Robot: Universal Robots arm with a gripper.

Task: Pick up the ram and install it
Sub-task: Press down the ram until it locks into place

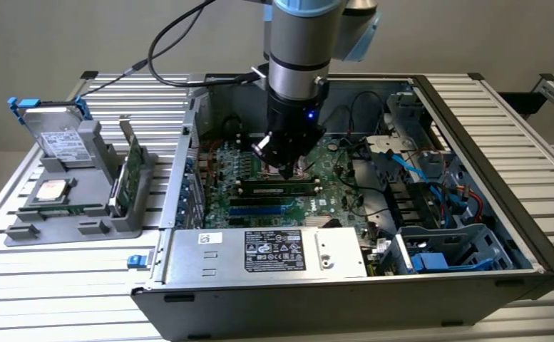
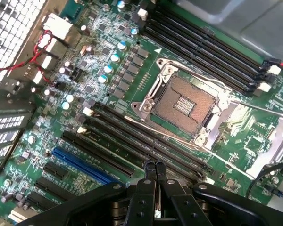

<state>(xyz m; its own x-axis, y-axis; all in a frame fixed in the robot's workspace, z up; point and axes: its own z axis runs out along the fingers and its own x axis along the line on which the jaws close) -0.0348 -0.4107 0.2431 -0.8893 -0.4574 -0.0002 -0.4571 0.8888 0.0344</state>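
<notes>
The claw (image 1: 284, 169) is down inside the case (image 1: 490, 153), just above the board (image 1: 248, 160). Its two fingers (image 2: 150, 178) are pressed tight together, and nothing sits between them. So the claw is clenched on nothing.

In the exterior view, the ram (image 1: 277, 189) lies flat along one of the long slots, right under the claw tips. It looks like it is already in its slot, not up in the air. In the wrist view, the tips hang over the row of black slots (image 2: 127, 136), beside the chip socket (image 2: 184, 104). I cannot tell there whether they touch the ram.

My guess is that the picking up is done and this is the pushing-in part. The shut tips work like one finger to press the stick down.

A good push has to go straight down on the thin top edge. It must not slide off to the side. Both ends of the ram have to sink in the same way, or it will sit crooked. I cannot see if the end clips are closed.
</notes>
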